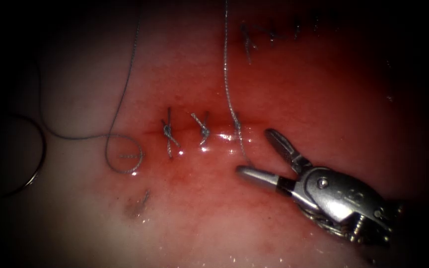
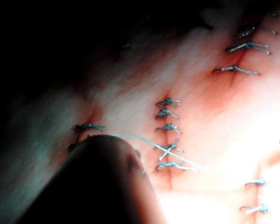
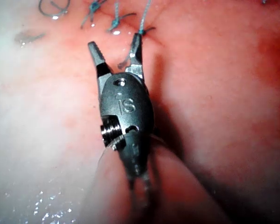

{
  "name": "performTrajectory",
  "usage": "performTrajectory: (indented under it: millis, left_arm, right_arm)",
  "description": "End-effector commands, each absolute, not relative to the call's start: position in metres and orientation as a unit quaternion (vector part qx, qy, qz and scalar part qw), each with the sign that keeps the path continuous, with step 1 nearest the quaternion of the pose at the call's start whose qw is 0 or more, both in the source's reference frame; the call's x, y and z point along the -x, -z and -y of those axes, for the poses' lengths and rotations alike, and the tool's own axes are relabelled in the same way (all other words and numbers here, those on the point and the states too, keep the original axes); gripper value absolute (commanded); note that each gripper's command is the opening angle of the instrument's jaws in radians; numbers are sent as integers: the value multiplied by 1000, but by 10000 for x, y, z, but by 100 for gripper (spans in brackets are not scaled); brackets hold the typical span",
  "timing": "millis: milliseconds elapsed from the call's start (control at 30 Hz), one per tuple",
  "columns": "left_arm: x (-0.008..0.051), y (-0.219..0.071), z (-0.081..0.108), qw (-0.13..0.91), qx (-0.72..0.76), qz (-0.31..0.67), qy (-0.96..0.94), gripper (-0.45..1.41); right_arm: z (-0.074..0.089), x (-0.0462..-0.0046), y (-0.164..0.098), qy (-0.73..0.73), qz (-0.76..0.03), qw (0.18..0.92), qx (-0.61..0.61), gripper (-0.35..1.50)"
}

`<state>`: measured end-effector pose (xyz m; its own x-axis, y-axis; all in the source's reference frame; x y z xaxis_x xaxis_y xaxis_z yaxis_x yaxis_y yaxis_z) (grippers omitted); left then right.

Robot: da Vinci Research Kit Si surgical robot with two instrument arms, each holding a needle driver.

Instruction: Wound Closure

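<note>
My right hand (image 1: pixel 254 151) hovers with jaws apart, holding nothing, just past the thread (image 1: pixel 228 94) at the cut (image 1: pixel 194 130). The needle (image 1: pixel 31 164) lies free on the tissue (image 1: pixel 199 213), far to its left. Risk: closing now may snag tissue, not thread. No containers.

Right tool (image 3: pixel 115 51) fingers (image 3: pixel 97 53) spread apart over reddened tissue (image 3: pixel 214 93), thread (image 3: pixel 144 14) beside one tip
</note>
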<state>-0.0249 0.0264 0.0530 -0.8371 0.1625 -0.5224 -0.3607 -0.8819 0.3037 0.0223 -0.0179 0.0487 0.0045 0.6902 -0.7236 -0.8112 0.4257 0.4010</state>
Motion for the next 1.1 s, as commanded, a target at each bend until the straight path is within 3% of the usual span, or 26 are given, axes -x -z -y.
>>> performTrajectory:
  millis: [33,200,333,400,667,1100]
  left_arm:
    - [255,-526,-268,140,251,-201,-936,-45]
    - [255,-507,-262,139,254,-208,-934,-45]
    - [254,-487,-261,137,257,-213,-933,-45]
    - [253,-483,-261,136,258,-213,-932,-45]
    - [253,-458,-253,135,261,-222,-930,-45]
    - [259,-440,-246,138,261,-222,-929,-45]
  right_arm:
    - [176,-232,-492,-536,-464,703,62,115]
    - [164,-240,-501,-543,-444,711,40,110]
    - [165,-255,-526,-542,-401,738,25,130]
    - [166,-257,-530,-542,-397,741,25,131]
    - [154,-263,-536,-547,-395,738,24,123]
    - [132,-281,-551,-539,-383,749,37,130]
